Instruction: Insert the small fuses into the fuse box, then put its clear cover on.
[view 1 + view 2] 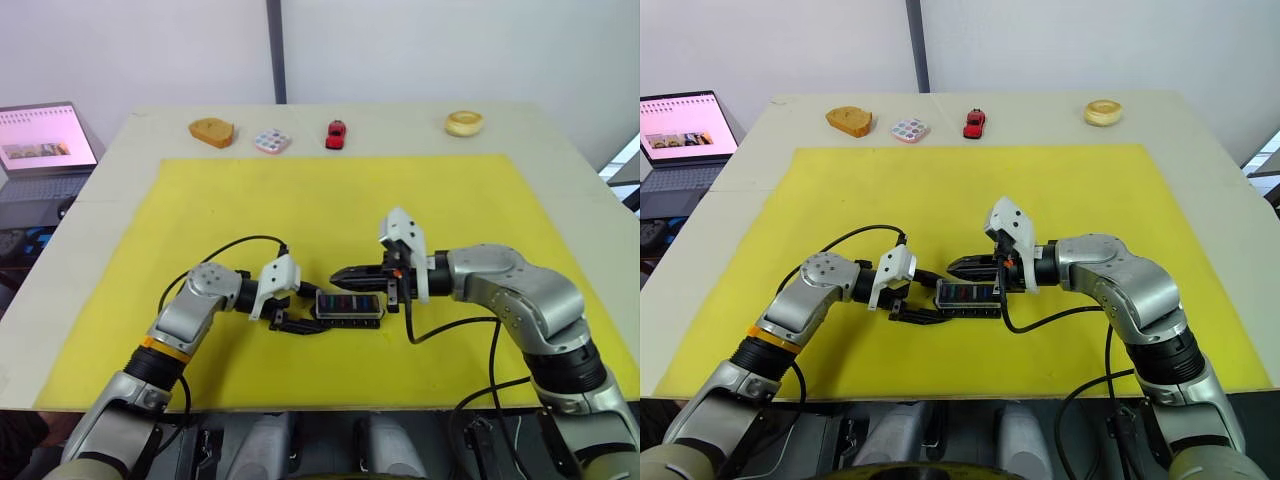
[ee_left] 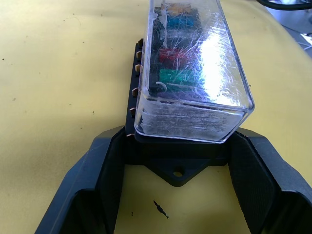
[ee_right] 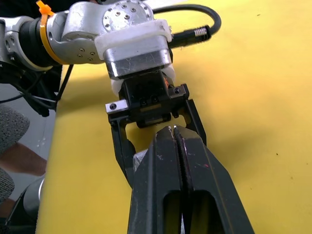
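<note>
Fuse box (image 1: pixel 349 307) sits low in the centre of my head views on the yellow mat (image 1: pixel 330 200), with the clear cover (image 2: pixel 195 68) on it and the small fuses (image 2: pixel 178 78) showing through. My left gripper (image 2: pixel 175 165) is spread, one finger at either side of the box's near end. My right gripper (image 3: pixel 176 141) is pressed together, its tips over the top of the box.

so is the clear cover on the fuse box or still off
On. The clear cover sits over the black fuse box, with coloured fuses visible through it. Whether it is fully clipped down, cannot tell.
</note>
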Robot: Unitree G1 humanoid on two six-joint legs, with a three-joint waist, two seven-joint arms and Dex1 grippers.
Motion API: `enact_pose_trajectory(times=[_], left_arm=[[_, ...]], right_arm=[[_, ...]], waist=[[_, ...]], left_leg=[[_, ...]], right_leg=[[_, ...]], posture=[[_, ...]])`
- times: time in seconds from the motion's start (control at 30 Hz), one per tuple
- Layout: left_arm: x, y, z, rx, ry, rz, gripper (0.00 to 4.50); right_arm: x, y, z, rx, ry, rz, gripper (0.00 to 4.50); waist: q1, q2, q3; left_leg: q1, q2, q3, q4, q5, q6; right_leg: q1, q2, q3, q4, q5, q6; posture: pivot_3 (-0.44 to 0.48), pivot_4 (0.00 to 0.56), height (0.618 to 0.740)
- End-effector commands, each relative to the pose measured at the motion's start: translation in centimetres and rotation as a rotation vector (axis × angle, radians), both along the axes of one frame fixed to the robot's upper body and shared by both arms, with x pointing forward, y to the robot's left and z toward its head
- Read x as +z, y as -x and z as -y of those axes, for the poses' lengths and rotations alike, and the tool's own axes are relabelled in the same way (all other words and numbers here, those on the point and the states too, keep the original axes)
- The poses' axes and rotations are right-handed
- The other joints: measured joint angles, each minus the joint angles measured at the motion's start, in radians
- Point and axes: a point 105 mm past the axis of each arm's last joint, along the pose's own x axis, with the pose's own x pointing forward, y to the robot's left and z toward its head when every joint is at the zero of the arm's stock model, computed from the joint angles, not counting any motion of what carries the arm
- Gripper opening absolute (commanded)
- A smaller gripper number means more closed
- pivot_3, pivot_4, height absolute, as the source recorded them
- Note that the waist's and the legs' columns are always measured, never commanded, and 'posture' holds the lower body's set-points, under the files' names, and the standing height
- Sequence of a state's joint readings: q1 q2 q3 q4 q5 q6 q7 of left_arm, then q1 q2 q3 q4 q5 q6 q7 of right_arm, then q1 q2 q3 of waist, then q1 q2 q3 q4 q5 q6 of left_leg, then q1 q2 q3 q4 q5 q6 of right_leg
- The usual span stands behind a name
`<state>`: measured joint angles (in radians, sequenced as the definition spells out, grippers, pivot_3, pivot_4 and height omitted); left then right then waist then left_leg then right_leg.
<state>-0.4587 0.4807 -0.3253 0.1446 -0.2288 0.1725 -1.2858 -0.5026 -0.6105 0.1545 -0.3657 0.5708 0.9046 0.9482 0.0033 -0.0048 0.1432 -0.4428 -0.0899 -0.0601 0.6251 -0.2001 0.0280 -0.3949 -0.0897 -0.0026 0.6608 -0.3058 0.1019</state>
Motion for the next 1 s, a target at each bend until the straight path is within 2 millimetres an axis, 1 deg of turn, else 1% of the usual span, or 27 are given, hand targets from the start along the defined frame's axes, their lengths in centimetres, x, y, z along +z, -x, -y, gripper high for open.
enact_pose_trajectory(times=[0.03, 0.07, 0.13, 0.17, 0.23, 0.27, 0.3, 0.37, 0.43, 0.57, 0.7, 0.83, 0.93, 1.0], left_arm=[[-1.4, 0.7, -0.5, -0.007, -0.048, -0.050, 2.54], [-1.4, 0.7, -0.5, -0.006, -0.047, -0.050, 2.54], [-1.4, 0.8, -0.4, -0.006, -0.043, -0.052, 2.54], [-1.5, 0.8, -0.4, -0.006, -0.041, -0.053, 2.54], [-1.6, 1.1, -0.3, -0.006, -0.036, -0.058, 2.54], [-1.6, 1.2, -0.2, -0.007, -0.035, -0.060, 2.54], [-1.7, 1.3, -0.2, -0.008, -0.035, -0.061, 2.54], [-1.6, 1.3, -0.2, -0.008, -0.032, -0.061, 2.54], [-1.5, 1.3, -0.2, -0.003, -0.030, -0.062, 2.54], [-1.6, 1.4, -0.3, -0.006, -0.037, -0.058, 2.54], [-1.9, 1.5, -0.3, -0.012, -0.051, -0.013, 2.54], [-2.0, 1.4, -0.2, 0.001, -0.039, 0.004, 2.54], [-2.4, 1.5, -0.4, 0.017, -0.039, -0.004, 2.54], [-2.4, 1.5, -0.5, 0.035, -0.027, -0.019, 2.54]], right_arm=[[0.0, -0.1, 0.3, -0.001, 0.018, 0.022, 0.05], [-0.5, 0.0, 0.4, -0.002, 0.025, 0.007, 0.05], [-4.0, 0.1, 1.0, -0.038, 0.104, -0.059, 0.05], [-5.9, 0.5, 1.3, -0.037, 0.144, -0.089, 0.05], [-7.9, 1.1, 1.6, -0.050, 0.172, -0.149, 0.05], [-8.4, 1.3, 1.5, -0.055, 0.169, -0.173, 0.05], [-8.7, 1.4, 1.4, -0.055, 0.166, -0.189, 0.05], [-8.4, 1.3, 1.1, -0.058, 0.142, -0.191, 0.05], [-8.3, 1.0, 1.1, -0.066, 0.142, -0.177, 0.05], [-8.7, 0.6, 1.4, -0.088, 0.166, -0.197, 0.05], [-9.8, -0.2, 1.6, -0.124, 0.249, -0.192, 0.05], [-10.9, 0.0, 1.9, -0.133, 0.307, -0.204, 0.05], [-10.9, 0.1, 1.8, -0.130, 0.299, -0.211, 0.05], [-10.0, 0.1, 1.5, -0.114, 0.253, -0.196, 0.05]], waist=[[0.000, 0.000, 0.000], [0.000, 0.000, 0.000], [0.002, 0.000, 0.000], [0.002, 0.000, 0.000], [-0.001, 0.000, -0.002], [-0.002, -0.001, -0.003], [-0.002, -0.002, -0.003], [-0.005, -0.003, -0.004], [-0.012, -0.003, -0.004], [-0.015, -0.004, -0.004], [-0.018, -0.004, -0.004], [-0.016, -0.004, -0.009], [-0.015, -0.004, -0.012], [-0.015, -0.004, -0.013]], left_leg=[[0.000, 0.000, 0.000, 0.000, 0.000, 0.000], [0.000, 0.000, 0.000, 0.000, 0.000, 0.000], [0.000, 0.000, 0.000, 0.000, 0.000, 0.000], [0.000, 0.000, 0.000, 0.000, 0.000, 0.000], [0.001, 0.000, 0.000, 0.000, 0.000, 0.000], [0.004, 0.000, 0.000, -0.002, 0.000, 0.000], [0.008, 0.001, 0.000, -0.004, 0.000, 0.000], [0.018, 0.001, 0.000, -0.010, 0.000, 0.000], [0.022, 0.001, 0.000, -0.012, -0.001, 0.000], [0.022, 0.001, 0.000, -0.013, -0.001, 0.000], [0.023, 0.001, 0.000, -0.013, -0.001, 0.000], [0.024, 0.001, 0.000, -0.013, -0.001, -0.001], [0.024, 0.001, 0.000, -0.014, -0.002, -0.001], [0.024, 0.001, 0.000, -0.014, -0.002, -0.001]], right_leg=[[0.000, 0.000, 0.000, 0.000, 0.000, 0.000], [0.000, 0.000, 0.000, 0.000, 0.000, 0.000], [0.000, 0.000, 0.000, 0.000, 0.000, 0.000], [0.000, 0.000, 0.000, 0.000, 0.000, 0.000], [0.002, 0.000, 0.000, -0.001, 0.000, 0.000], [0.003, 0.000, 0.000, -0.002, 0.000, 0.000], [0.005, 0.000, 0.000, -0.004, 0.000, 0.000], [0.014, 0.000, 0.000, -0.010, -0.002, -0.004], [0.019, 0.000, 0.000, -0.014, -0.003, -0.004], [0.019, 0.000, 0.000, -0.015, -0.002, -0.004], [0.020, 0.000, 0.000, -0.015, -0.003, -0.004], [0.021, 0.000, 0.000, -0.016, -0.003, -0.004], [0.021, 0.000, 0.000, -0.017, -0.003, -0.004], [0.022, 0.000, 0.000, -0.017, -0.003, -0.004]], posture=[[0.000, 0.150, 0.740], [0.000, 0.150, 0.740], [0.000, 0.150, 0.740], [0.000, 0.150, 0.740], [0.000, 0.150, 0.740], [0.000, 0.150, 0.740], [0.000, 0.150, 0.740], [0.000, 0.150, 0.740], [0.000, 0.150, 0.740], [0.000, 0.150, 0.740], [0.000, 0.150, 0.740], [0.000, 0.150, 0.740], [0.000, 0.150, 0.740], [0.000, 0.150, 0.740]])
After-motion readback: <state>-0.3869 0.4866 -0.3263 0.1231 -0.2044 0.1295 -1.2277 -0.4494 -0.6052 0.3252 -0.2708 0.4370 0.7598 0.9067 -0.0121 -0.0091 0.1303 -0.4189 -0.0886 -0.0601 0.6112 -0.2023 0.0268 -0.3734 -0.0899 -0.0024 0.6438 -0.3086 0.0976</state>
